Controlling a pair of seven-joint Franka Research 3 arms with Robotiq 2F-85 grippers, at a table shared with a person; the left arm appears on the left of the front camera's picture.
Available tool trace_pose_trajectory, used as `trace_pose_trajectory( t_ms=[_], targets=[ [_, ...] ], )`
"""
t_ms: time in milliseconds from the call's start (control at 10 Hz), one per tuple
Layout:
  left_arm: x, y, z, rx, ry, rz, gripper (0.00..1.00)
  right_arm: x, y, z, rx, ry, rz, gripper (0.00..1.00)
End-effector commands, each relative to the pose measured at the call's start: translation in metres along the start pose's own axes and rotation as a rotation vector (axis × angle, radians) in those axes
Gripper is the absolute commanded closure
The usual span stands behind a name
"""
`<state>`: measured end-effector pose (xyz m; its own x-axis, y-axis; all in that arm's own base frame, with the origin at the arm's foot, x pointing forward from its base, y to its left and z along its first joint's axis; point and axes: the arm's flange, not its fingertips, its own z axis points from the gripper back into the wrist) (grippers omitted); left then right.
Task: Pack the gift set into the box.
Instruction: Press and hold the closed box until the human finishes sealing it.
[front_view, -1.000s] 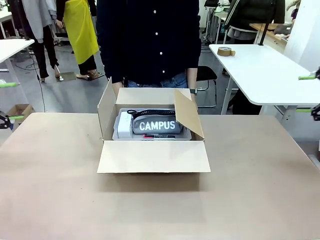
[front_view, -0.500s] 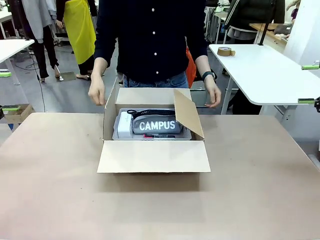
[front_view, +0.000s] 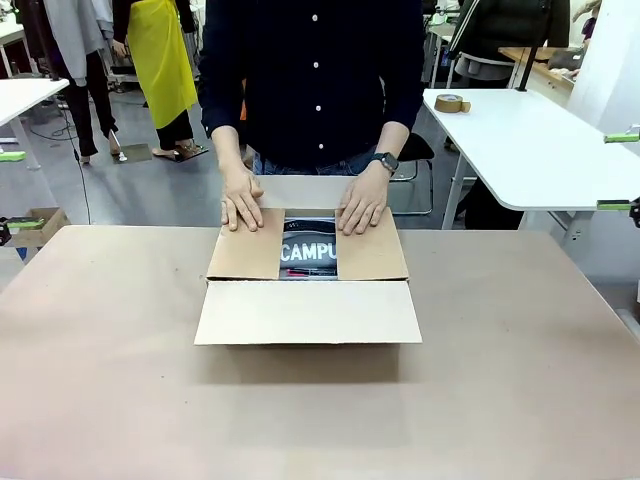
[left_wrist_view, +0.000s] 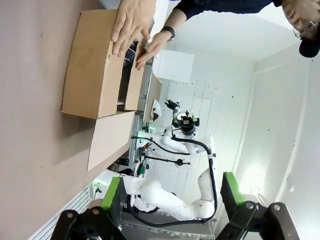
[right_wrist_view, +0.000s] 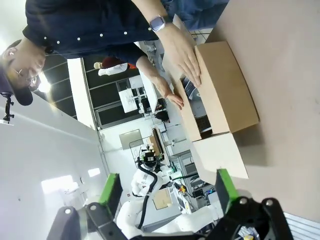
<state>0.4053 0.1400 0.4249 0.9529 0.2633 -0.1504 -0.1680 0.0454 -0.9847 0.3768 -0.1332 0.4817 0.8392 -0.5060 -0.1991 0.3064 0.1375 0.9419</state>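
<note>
Two hands press the side flaps of the box (front_view: 300, 332) down: the watch hand (front_view: 362, 205) on the right flap (front_view: 372, 252), the other hand (front_view: 241, 203) on the left flap (front_view: 245, 250). We see the box mid-bench (front_view: 520, 380), toward the far edge, just in front of the person (front_view: 310, 80). The near flap (front_view: 330, 305) lies folded out flat to the near side. The far flap (front_view: 305, 191) rises behind the hands, roughly upright.

The gift set (front_view: 308, 251) sits inside the box. We see it through the gap between the two side flaps: white letters CAMPU with a thin red strip under them. The rest is covered by the flaps.

In the left wrist view the left tool (left_wrist_view: 172, 195) is spread wide with nothing between its fingers, well apart from the box. In the right wrist view the right tool (right_wrist_view: 166, 192) is the same: wide apart, holding nothing, well apart from the box.

We also note a tape roll (front_view: 452, 103) on a white bench (front_view: 540, 150) at far right.
</note>
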Motion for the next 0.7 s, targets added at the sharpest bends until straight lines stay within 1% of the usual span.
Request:
trace_pose_trajectory(
  t_ms=[0, 600],
  targets=[
    [-0.0030, 0.0018, -0.0005, 0.005, -0.006, -0.025, 0.00, 0.0008, 0.0008, -0.0011, 0.022, 0.003, 0.020, 0.00],
    [-0.0030, 0.0018, -0.0005, 0.005, -0.006, -0.025, 0.00, 0.0008, 0.0008, -0.0011, 0.022, 0.003, 0.020, 0.00]
  ],
)
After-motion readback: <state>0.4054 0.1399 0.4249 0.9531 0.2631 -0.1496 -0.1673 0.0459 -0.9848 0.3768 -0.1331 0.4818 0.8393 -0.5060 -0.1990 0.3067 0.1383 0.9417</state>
